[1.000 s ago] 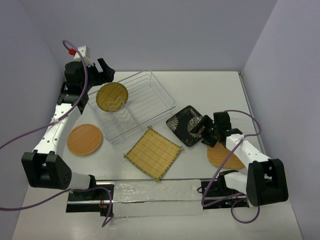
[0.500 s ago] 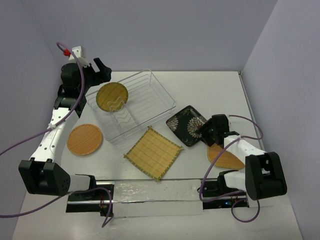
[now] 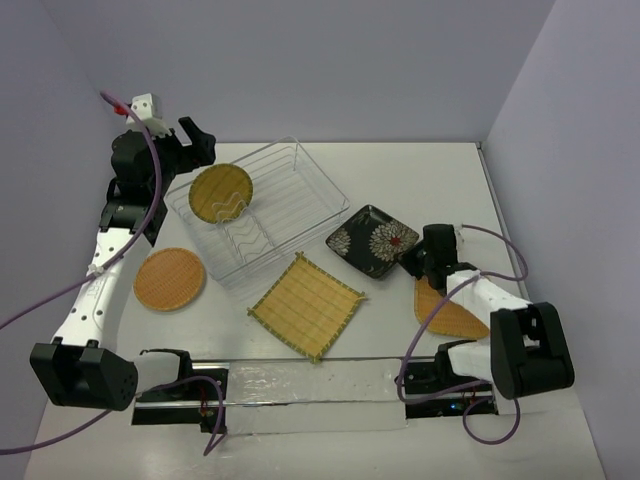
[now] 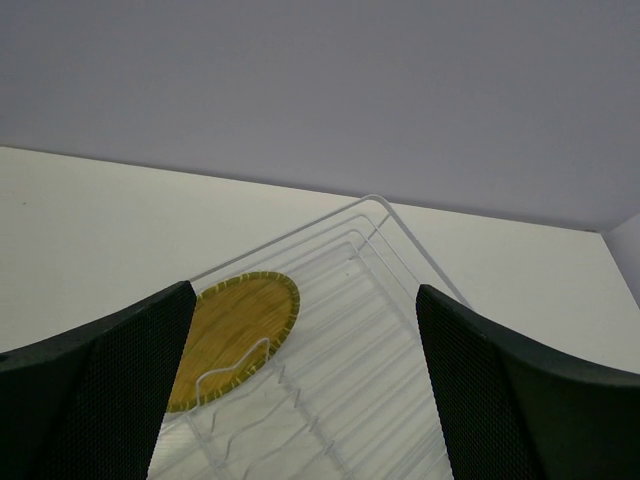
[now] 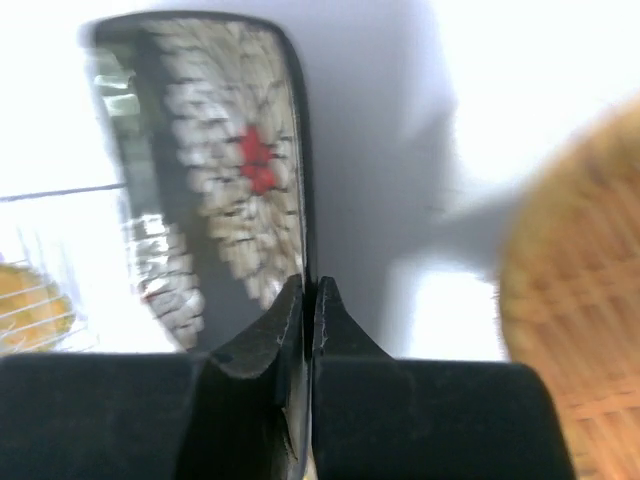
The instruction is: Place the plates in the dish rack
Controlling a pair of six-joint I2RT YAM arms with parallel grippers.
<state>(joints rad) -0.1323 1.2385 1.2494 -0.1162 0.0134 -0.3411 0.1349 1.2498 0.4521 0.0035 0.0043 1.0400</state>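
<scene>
The black white-flowered plate (image 3: 373,238) (image 5: 215,170) lies right of the dish rack (image 3: 335,195). My right gripper (image 3: 412,258) (image 5: 310,290) is shut on that plate's near right edge, and the rim runs between the jaws. One round yellow woven plate (image 3: 222,192) (image 4: 235,330) leans in the dish rack (image 4: 380,330). Another round orange one (image 3: 169,278) lies on the table left of the rack. In front of the rack lies the yellow bamboo plate (image 3: 306,304). An orange woven plate (image 3: 450,315) (image 5: 580,300) sits partly under my right arm. My left gripper (image 3: 195,140) (image 4: 305,295) hangs open above the rack's far left corner, holding nothing.
Purple-grey walls close in the table at the back and on both sides. A clear strip on a metal rail (image 3: 310,385) runs along the near edge between the arm bases. Purple cables (image 3: 60,285) loop off both arms.
My right gripper has closed on the black plate's edge, and the plate has shifted slightly left. My left arm has drawn back and to the left, still open.
</scene>
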